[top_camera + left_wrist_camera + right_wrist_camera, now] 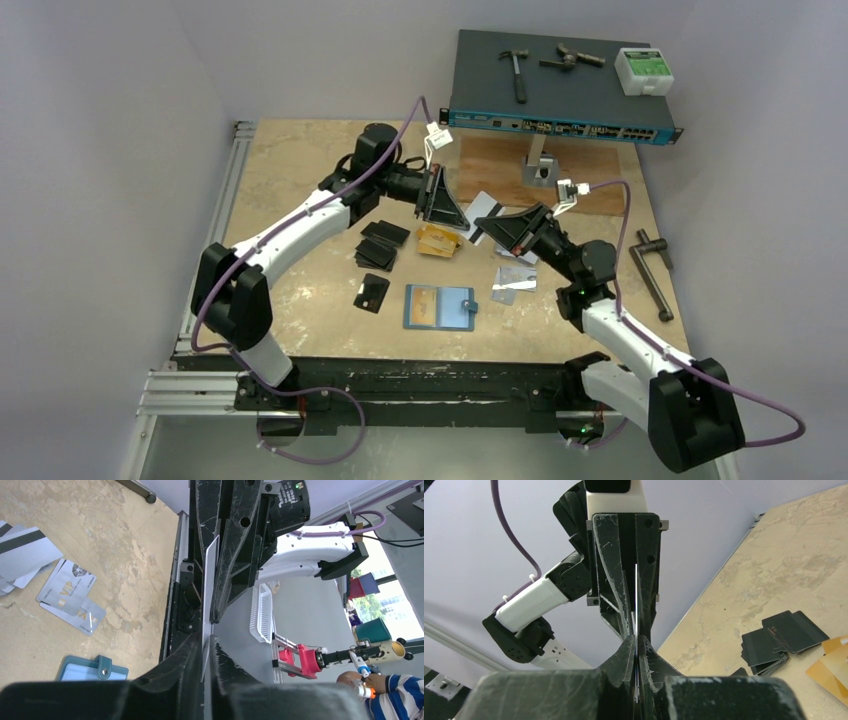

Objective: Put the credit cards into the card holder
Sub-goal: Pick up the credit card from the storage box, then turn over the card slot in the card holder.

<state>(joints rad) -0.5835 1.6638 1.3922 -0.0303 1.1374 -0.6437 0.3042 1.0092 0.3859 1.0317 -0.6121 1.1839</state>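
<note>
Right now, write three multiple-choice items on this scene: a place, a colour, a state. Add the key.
1. Where on the table does the card holder lie? A far left corner; B near side, middle; C far right corner.
2. The card pinched by the left end effector and right end effector is: A black; B orange; C silver-white.
3. The card holder is: A open flat; B snapped shut; C standing on edge.
Key: B, the top view shows it mid-table toward the near edge; C, the wrist views show a pale card; A, both inner panels show.
</note>
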